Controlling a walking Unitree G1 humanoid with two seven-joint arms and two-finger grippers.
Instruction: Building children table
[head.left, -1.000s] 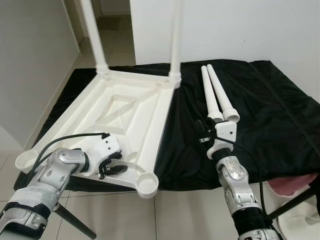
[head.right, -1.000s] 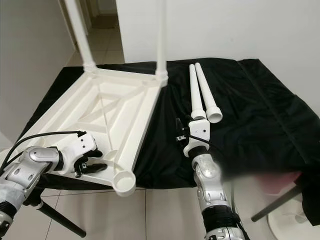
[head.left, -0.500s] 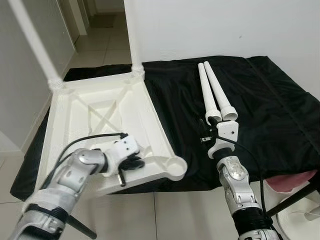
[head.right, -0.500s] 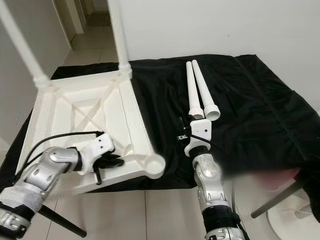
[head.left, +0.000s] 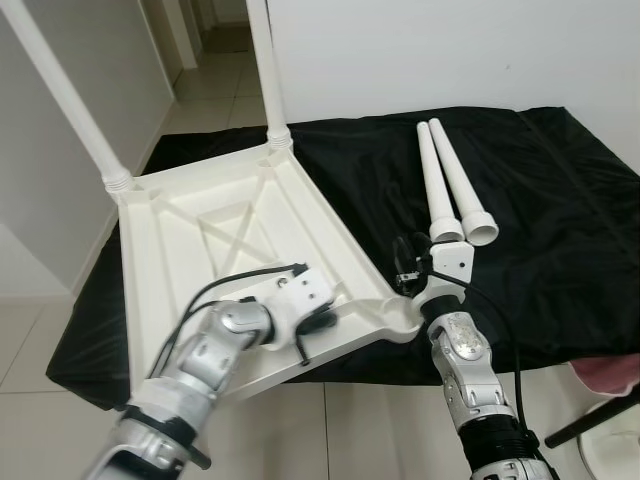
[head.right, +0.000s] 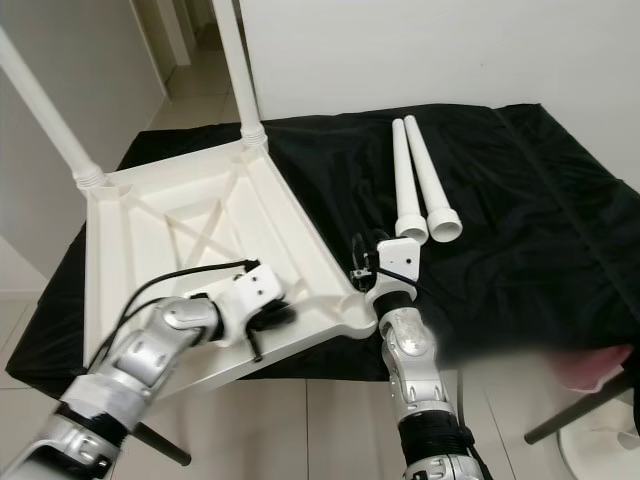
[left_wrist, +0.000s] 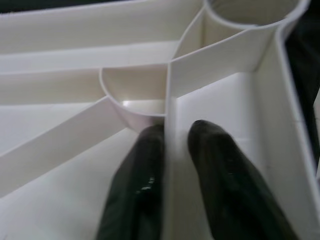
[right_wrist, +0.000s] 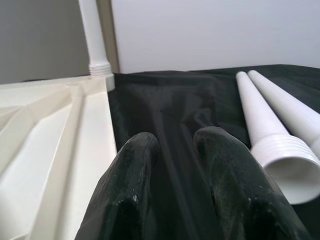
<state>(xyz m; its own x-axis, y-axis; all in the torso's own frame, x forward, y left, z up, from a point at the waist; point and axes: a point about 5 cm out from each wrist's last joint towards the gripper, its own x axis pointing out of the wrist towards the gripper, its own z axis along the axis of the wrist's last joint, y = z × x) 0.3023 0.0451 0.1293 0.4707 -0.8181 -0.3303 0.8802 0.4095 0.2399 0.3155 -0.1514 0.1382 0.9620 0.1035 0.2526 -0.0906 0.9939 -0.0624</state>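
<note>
A white plastic children's table (head.left: 200, 230) lies upside down on the black cloth (head.left: 560, 220), with two legs (head.left: 268, 70) fitted and pointing up. My left gripper (left_wrist: 176, 132) is shut on an inner rib of the table, just behind the empty front corner socket (head.left: 405, 318). Two loose white legs (head.left: 445, 185) lie side by side on the cloth to the right. My right gripper (right_wrist: 175, 137) hovers low over the cloth between that corner and the loose legs' wide ends (right_wrist: 285, 170). It is open by a narrow gap and holds nothing.
The cloth-covered worktop ends at a front edge just before my arms, with tiled floor (head.left: 40, 330) below. A white wall (head.left: 450, 50) stands behind, and a hallway opens at the far left. Something pink (head.left: 610, 368) lies low at the right.
The table has swung round on the cloth with my left gripper on it. Its empty front corner has moved right, up to the right gripper. The right arm has stayed put.
</note>
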